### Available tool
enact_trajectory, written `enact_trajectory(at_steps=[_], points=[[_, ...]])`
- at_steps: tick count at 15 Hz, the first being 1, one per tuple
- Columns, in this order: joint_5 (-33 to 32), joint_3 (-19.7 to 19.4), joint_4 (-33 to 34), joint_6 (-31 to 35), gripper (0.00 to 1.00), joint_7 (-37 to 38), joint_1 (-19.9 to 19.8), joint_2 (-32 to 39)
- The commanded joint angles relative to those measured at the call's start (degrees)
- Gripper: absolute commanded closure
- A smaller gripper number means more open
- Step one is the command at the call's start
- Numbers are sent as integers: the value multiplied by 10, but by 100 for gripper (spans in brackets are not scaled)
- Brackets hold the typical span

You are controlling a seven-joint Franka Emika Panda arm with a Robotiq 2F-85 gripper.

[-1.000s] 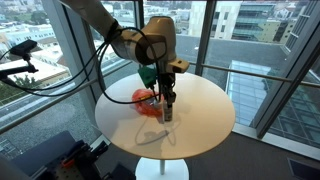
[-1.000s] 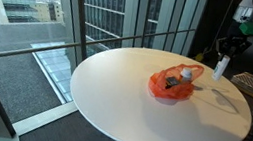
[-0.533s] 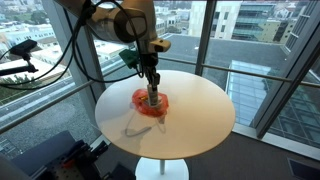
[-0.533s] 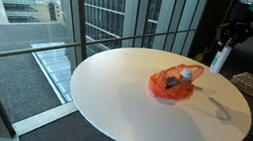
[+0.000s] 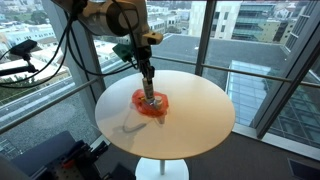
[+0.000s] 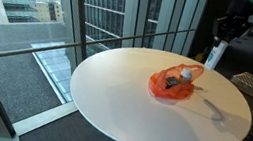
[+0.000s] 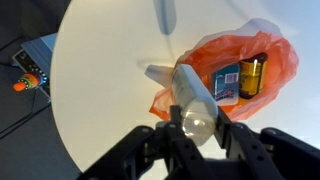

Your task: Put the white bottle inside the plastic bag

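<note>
My gripper (image 7: 197, 125) is shut on the white bottle (image 7: 194, 92), holding it by one end so it hangs down above the table. In both exterior views the bottle (image 5: 149, 90) (image 6: 215, 55) hangs from the gripper (image 5: 146, 72) (image 6: 226, 33) in the air. The orange plastic bag (image 7: 232, 68) lies open on the round white table (image 7: 110, 70), with a blue packet and a dark can inside. In an exterior view the bottle hangs over the bag (image 5: 150, 104); in an exterior view it hangs to the right of and beyond the bag (image 6: 173, 82).
The table (image 6: 122, 100) is round, on one pedestal, next to large windows (image 6: 106, 7). Cables and a small device (image 7: 28, 72) lie on the floor beyond the table's edge. A camera on a stand (image 5: 22, 48) is at the left.
The arm has lifted the bottle and carried it up, still to the side of the bag. The grip on the bottle has stayed shut.
</note>
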Motion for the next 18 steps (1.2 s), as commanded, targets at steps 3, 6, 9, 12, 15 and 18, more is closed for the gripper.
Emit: enact_trajectory(at_steps=[3, 6, 9, 12, 15, 18], points=[[5, 15, 12, 10, 89, 13, -1, 15], [10, 24, 23, 23, 89, 18, 4, 34], [24, 31, 41, 46, 89, 25, 11, 63], [38, 32, 68, 63, 89, 35, 19, 103], [32, 26, 97, 74, 89, 54, 29, 139], [37, 21, 122, 81, 89, 60, 37, 168]])
